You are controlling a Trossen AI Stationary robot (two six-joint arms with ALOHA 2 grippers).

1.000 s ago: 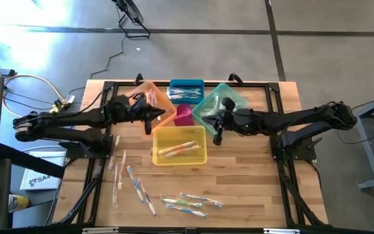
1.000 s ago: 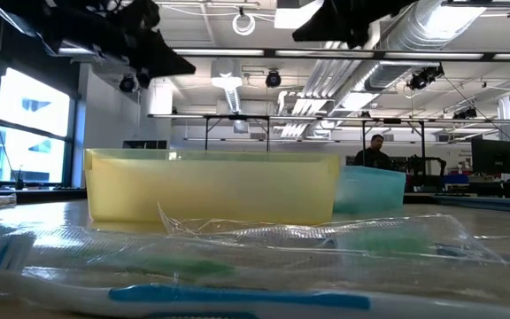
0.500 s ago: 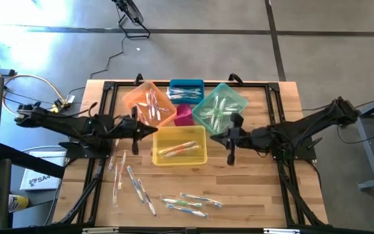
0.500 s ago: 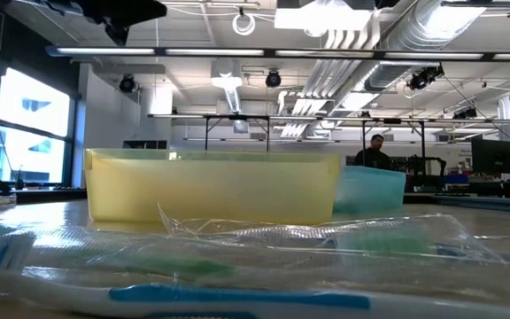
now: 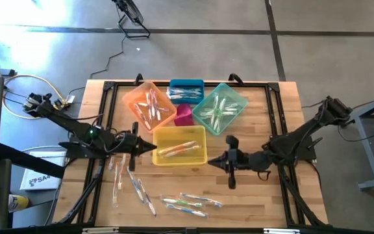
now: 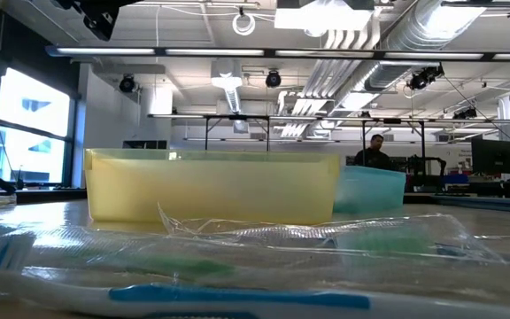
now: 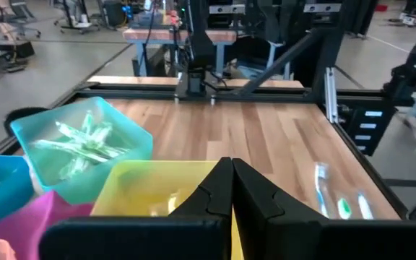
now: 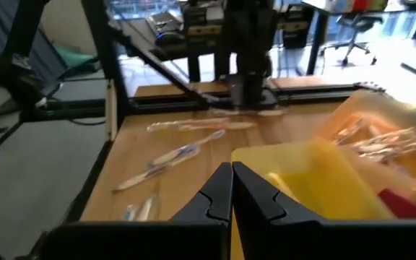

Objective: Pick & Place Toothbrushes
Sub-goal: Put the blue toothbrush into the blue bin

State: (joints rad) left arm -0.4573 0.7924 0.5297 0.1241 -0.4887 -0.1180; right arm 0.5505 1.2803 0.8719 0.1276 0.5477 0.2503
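Both arms have drawn back from the bins. Left gripper (image 5: 149,147): jaws clenched, empty, just left of yellow bin (image 5: 200,158). Right gripper (image 5: 214,160): jaws clenched, empty, just right of it. Toothbrushes (image 5: 186,203): loose on table (image 5: 252,201) front and front-left; others lie in the orange (image 5: 134,99), blue (image 5: 187,83), teal (image 5: 239,97) and yellow bins.

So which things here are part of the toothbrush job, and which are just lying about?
Part of the job:
- loose toothbrushes on the table
- toothbrushes in the yellow bin, orange bin, teal bin and blue bin
- left gripper and right gripper, both shut and empty

Lying about:
- pink bin
- cables
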